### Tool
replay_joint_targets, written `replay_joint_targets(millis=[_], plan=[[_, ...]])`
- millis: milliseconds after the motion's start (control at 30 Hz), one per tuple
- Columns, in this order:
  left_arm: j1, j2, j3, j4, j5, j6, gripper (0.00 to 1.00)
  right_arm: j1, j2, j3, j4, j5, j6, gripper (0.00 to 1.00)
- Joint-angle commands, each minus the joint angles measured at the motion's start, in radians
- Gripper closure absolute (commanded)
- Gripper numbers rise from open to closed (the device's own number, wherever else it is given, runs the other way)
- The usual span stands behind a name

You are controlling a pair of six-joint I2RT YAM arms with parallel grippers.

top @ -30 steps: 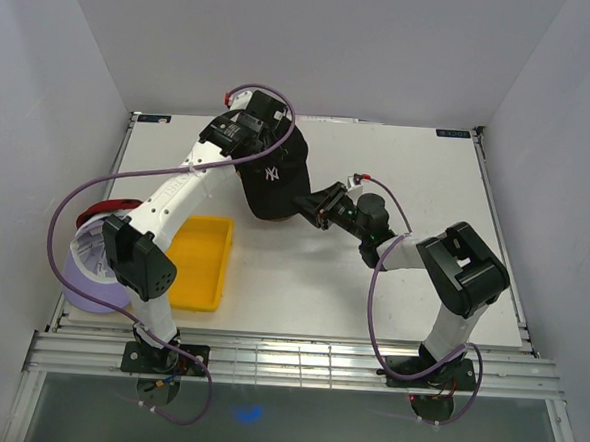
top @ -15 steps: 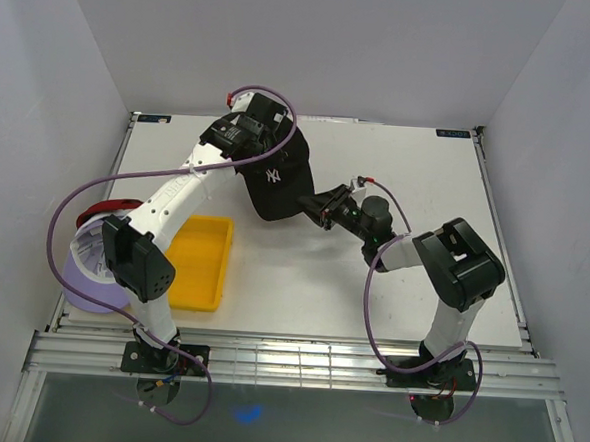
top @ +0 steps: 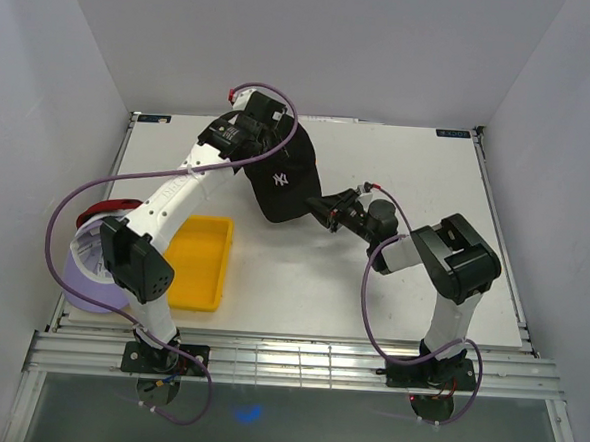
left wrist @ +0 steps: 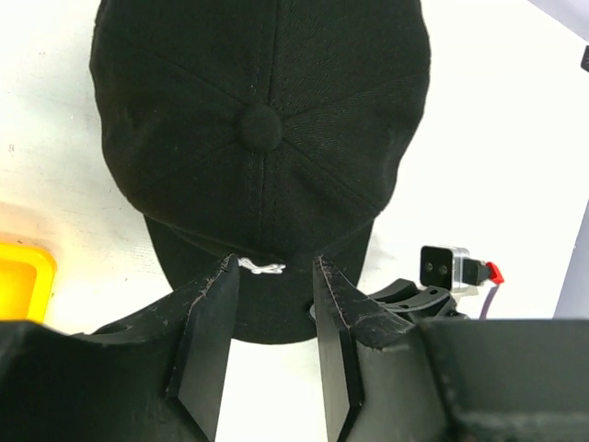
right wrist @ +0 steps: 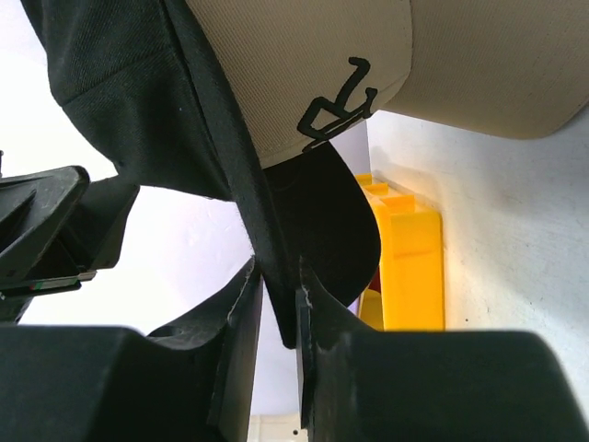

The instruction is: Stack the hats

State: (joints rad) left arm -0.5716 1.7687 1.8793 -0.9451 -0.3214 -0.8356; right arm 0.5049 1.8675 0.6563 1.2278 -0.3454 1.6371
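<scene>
My right end effector (right wrist: 278, 276), pinching the brim of the black cap (top: 277, 185), has just tugged it slightly rightward over the tan cap (right wrist: 304, 64) on the surface (top: 428, 179), left end effector (left wrist: 273, 276) hovering spread above the crown, so I reckon it's seating onto the stack.

Robotics lab test cell. White table (top: 421, 289) boxed by plain white walls (top: 315, 52); aluminium rail frame (top: 296, 366) along near edge; left arm (top: 181, 199) and right arm (top: 458, 261) bolted there, trailing purple cables (top: 371, 306).
</scene>
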Motion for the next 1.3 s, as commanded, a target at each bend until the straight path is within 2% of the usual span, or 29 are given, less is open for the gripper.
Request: replay_joint_targets(millis=[0, 100, 367, 833, 933, 1000, 1267], plan=[[-0.005, -0.08, 0.032, 0.023, -0.007, 0.026, 0.51, -0.02, 0.045, -0.017, -0.007, 0.017, 0.059, 0.78], [-0.005, -0.081, 0.032, 0.023, -0.011, 0.029, 0.5, -0.028, 0.056, -0.026, -0.016, 0.008, 0.075, 0.78], [-0.004, -0.084, 0.026, 0.025, -0.013, 0.03, 0.5, -0.046, 0.044, -0.027, -0.177, 0.009, 0.047, 0.79], [0.001, -0.089, 0.003, 0.028, -0.016, 0.033, 0.49, -0.058, 0.125, 0.002, -0.221, -0.03, 0.029, 0.78], [0.006, -0.091, -0.002, 0.029, -0.015, 0.033, 0.49, -0.062, 0.127, 0.009, -0.243, -0.032, 0.014, 0.75], [0.007, -0.094, -0.012, 0.032, -0.011, 0.035, 0.49, -0.063, 0.128, 0.02, -0.257, -0.033, 0.001, 0.69], [0.018, -0.132, -0.066, 0.049, -0.007, 0.033, 0.48, -0.069, 0.153, 0.049, -0.303, -0.041, -0.02, 0.59]])
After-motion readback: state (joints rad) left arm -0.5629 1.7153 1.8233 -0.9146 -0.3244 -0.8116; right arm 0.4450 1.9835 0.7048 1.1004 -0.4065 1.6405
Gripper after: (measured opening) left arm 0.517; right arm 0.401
